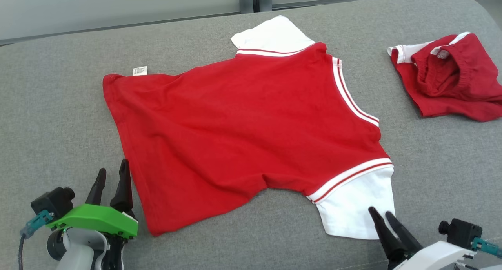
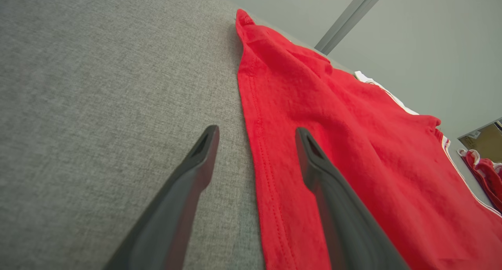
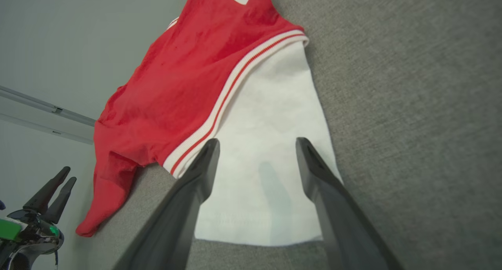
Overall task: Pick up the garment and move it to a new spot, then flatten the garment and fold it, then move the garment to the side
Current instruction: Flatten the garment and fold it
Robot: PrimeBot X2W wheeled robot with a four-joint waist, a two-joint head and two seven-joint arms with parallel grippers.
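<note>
**gripfan:** So where's the shirt point(image 1: 243, 136) sitting right now?

**foldbot_22:** Spread out pretty flat in the middle of the grey cushion point(image 1: 59, 105). The hem is on the robot's left and the neck side on its right. The body is red and both sleeves are white with red-and-white striped bands. The far sleeve point(image 1: 270, 35) points away from the robot and the near sleeve point(image 1: 361, 207) points back toward it. A small white tag point(image 1: 140, 70) pokes out at the far hem corner. There are a few soft wrinkles along the near edge, nothing bunched up.

**gripfan:** And the grippers, grabbing anything?

**foldbot_22:** Nope, both are holding nothing. The left gripper point(image 1: 113, 166) has its fingers spread and sits just beside the near hem corner. In its wrist view one finger is over bare cushion and the other over the red hem, so it straddles the edge. I can't tell if it's actually touching the cloth.

**gripfan:** Right one?

**foldbot_22:** The right gripper point(image 1: 379, 211) is spread wide too, with its tips over the near end of the near sleeve. Its wrist view has white fabric between the fingers. Contact is hard to call there as well.

**gripfan:** Anything else on there?

**foldbot_22:** Some crumpled red shorts point(image 1: 447, 82) with white trim, off to the far right, well apart from the shirt.
</note>
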